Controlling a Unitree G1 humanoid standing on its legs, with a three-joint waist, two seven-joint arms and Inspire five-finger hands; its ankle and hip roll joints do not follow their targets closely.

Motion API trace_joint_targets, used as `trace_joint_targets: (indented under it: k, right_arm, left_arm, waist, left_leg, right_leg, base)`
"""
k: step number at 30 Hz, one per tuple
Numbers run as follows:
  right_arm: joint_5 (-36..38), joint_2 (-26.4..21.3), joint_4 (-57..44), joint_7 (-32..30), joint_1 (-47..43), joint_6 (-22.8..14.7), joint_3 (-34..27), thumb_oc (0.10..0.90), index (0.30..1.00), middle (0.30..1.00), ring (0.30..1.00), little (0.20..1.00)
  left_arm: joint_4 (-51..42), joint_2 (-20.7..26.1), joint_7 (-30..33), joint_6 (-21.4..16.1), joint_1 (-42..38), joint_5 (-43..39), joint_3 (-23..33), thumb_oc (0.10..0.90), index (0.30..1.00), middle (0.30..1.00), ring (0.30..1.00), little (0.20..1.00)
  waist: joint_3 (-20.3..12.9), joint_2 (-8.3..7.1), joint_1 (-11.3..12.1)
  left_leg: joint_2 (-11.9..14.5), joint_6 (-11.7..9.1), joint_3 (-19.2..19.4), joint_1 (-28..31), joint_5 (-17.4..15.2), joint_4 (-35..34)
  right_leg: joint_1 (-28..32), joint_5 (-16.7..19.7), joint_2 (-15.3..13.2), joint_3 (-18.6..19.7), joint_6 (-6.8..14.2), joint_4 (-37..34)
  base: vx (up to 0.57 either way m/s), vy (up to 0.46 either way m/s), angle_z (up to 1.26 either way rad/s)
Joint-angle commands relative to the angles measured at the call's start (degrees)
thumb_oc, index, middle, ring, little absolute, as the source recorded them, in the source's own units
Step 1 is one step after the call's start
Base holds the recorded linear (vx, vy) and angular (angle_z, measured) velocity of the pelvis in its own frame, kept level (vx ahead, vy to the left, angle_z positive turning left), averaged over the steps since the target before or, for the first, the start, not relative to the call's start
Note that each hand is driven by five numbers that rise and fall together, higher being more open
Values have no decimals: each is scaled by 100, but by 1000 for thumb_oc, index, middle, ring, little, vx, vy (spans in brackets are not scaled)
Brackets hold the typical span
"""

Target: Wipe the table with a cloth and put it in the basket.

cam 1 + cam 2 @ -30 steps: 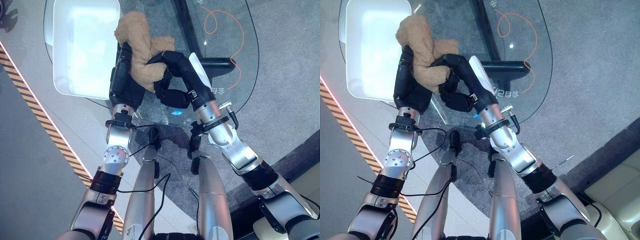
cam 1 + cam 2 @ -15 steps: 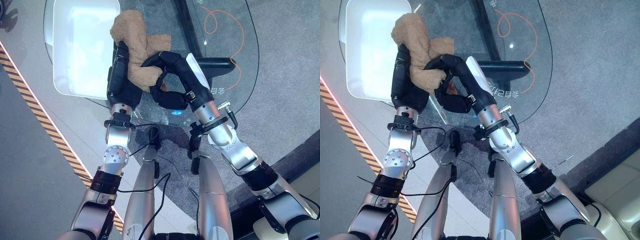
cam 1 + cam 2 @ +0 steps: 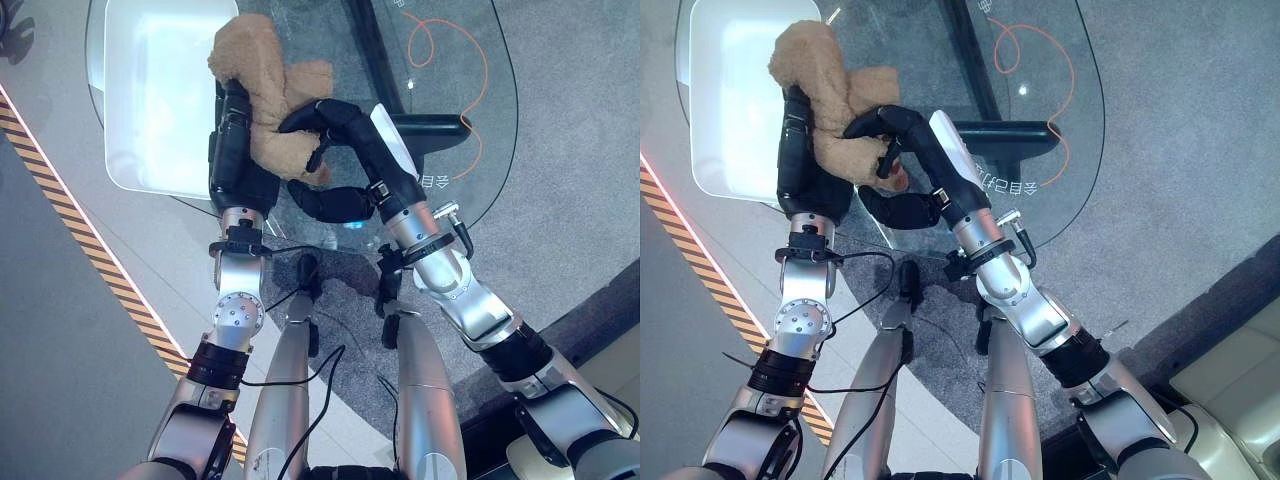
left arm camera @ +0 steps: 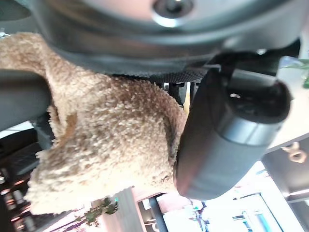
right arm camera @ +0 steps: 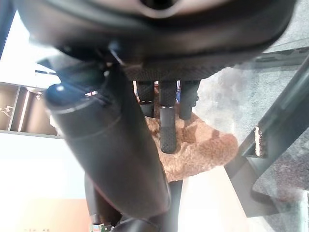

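A fluffy tan cloth [image 3: 268,90] is bunched up between my two hands over the near-left part of the glass table [image 3: 460,110]. My left hand [image 3: 232,150] grips it from the left, and the left wrist view has the cloth [image 4: 106,145] pinched between thumb and fingers. Fingers of my right hand [image 3: 350,125] hook over the cloth's right side, with the thumb stretched out below it. They press into the cloth [image 5: 193,150] in the right wrist view. The white basket [image 3: 150,90] stands just left of the cloth, at the table's left end.
An orange cord [image 3: 440,40] curls at the far right of the glass. A black frame bar [image 3: 430,125] runs under the table. Yellow-black striped tape [image 3: 80,240] crosses the floor on the left.
Both hands have carried the cloth a little farther away and to the left, toward the basket. The right thumb has swung away from the fingers.
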Motion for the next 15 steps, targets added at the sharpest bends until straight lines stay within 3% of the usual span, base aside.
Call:
trace_joint_targets:
  k: [1,15]
  right_arm:
    - [-197,415,-1036,-276,-641,-715,-507,800,900,900,900,900]
    - [-286,450,-1037,-406,-672,-737,-608,800,900,900,900,900]
  left_arm:
    - [-1061,-101,-189,-743,-611,603,207,100,300,300,300,200]
    - [-1101,-133,261,-1151,-687,1041,383,100,300,300,300,200]
  waist:
    - [-165,-9,87]
    - [-165,-13,99]
  left_leg:
    - [-408,229,405,207,-687,342]
    - [-404,212,409,207,-693,356]
  right_leg:
    - [291,-8,412,-181,93,-519]
    - [287,-48,416,-189,80,-472]
  base:
    - [0,0,0]
    - [0,0,0]
